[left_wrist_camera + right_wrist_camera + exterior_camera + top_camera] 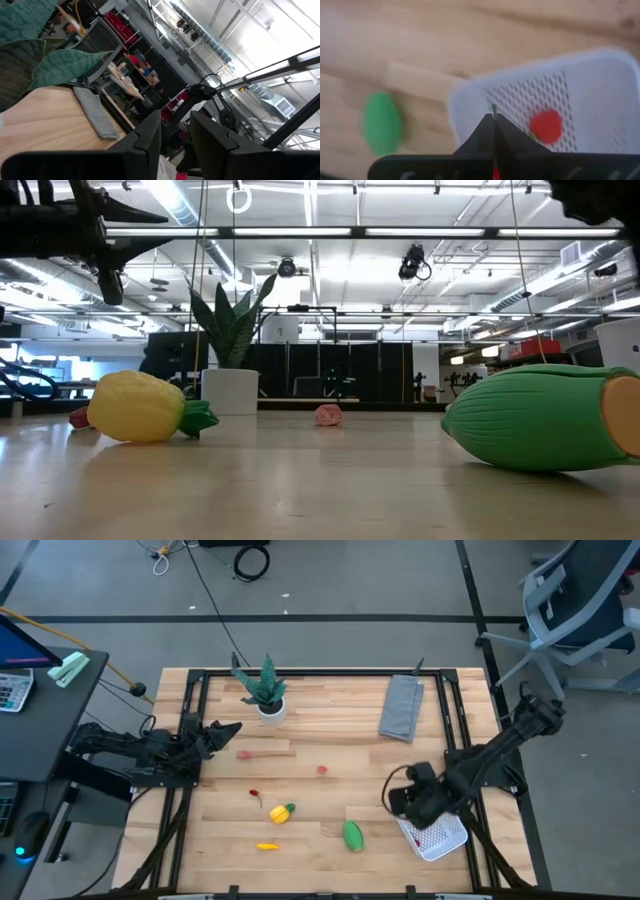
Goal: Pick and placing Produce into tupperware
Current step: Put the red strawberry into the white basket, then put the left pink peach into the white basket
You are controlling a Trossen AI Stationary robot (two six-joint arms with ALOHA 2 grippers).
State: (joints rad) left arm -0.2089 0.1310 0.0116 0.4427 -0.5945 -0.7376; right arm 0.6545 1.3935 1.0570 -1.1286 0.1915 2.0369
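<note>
Right gripper [418, 802] over the tupperware [440, 838], one red piece [546, 125] already inside

The tupperware sits at the table's [330, 765] near right corner. The right gripper hangs above its inner edge, fingers pressed together with what may be a small red bit between the tips; too blurred to confirm. The green oblong [353, 835] lies just beside the container toward table centre, long axis running near-to-far, closest to the right arm. The yellow piece with green end [283, 812], the thin yellow-orange one [267, 846] and three small red pieces [322, 770] lie further left with open wood around them. The left gripper [222, 730] waits at the left edge near the potted plant [268, 690], fingers slightly apart. The grey cloth [402, 707] is well clear
</note>
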